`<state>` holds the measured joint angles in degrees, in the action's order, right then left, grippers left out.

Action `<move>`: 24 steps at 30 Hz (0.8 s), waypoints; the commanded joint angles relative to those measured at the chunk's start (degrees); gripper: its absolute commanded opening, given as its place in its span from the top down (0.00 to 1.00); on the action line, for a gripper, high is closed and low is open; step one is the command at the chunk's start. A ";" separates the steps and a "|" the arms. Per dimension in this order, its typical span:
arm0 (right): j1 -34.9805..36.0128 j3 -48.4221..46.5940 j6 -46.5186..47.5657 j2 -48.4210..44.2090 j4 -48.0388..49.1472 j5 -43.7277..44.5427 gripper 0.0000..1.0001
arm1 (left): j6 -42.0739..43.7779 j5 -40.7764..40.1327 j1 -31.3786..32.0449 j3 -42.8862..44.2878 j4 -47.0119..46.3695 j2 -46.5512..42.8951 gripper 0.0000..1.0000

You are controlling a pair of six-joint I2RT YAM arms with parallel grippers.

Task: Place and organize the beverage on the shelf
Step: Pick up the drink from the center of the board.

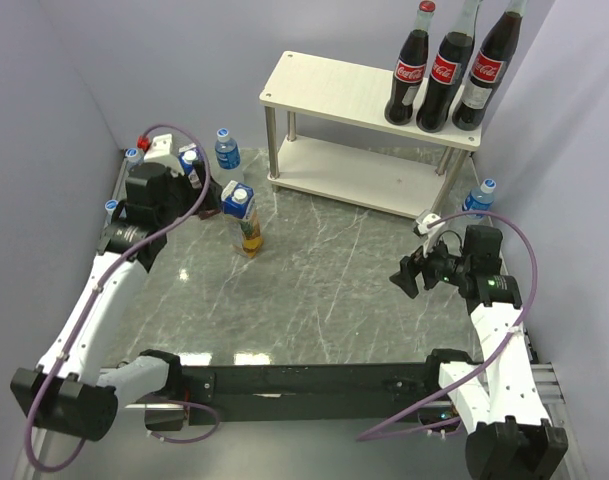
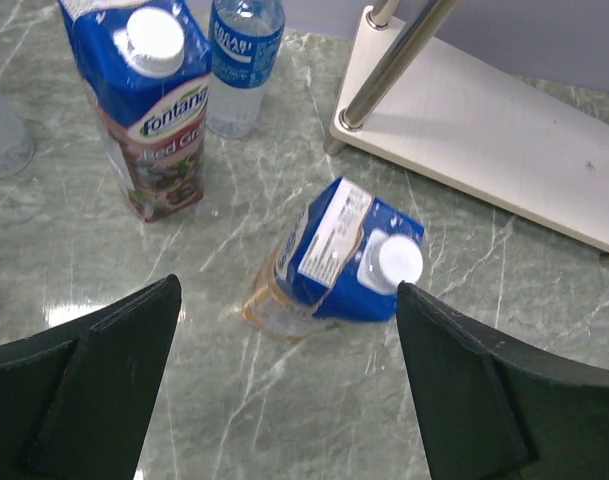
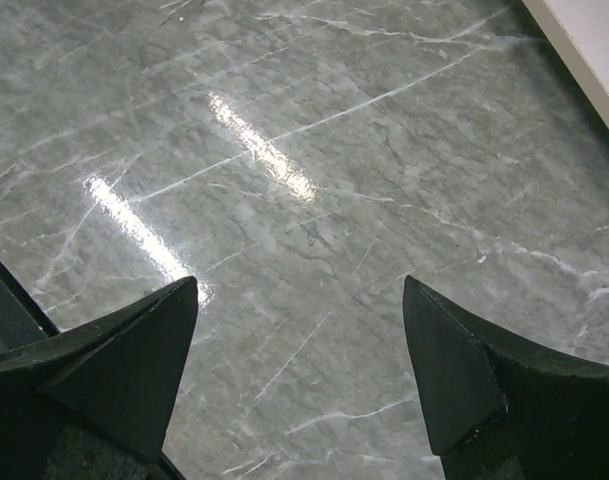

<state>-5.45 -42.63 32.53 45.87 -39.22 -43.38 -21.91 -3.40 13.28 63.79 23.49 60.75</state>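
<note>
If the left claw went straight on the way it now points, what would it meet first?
Most likely the yellow-based juice carton, which stands framed between the open fingers of the left claw. Depth is hard to judge from the wrist view, so treat that as probable.

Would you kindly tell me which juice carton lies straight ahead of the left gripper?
The yellow-based carton, standing alone; the purple grape carton is off to the side beside a water bottle.

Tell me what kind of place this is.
Probably a robot test bench: two arms bolted to a marble-look table, plain walls close around, and a small shelf holding three cola bottles.
</note>
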 commanded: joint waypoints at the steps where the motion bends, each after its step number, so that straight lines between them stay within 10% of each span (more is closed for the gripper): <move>1: -1.83 -1.93 2.18 -0.87 -1.12 -2.41 0.11 | 2.65 5.41 -1.32 5.28 -0.81 3.65 0.06; 24: -4.48 -2.10 6.75 -0.16 -5.25 -7.51 0.12 | 3.55 -5.82 -12.47 8.46 -7.83 14.93 0.07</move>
<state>-9.56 -42.74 38.28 45.74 -44.25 -49.60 -18.76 -3.99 3.57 73.17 21.19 78.54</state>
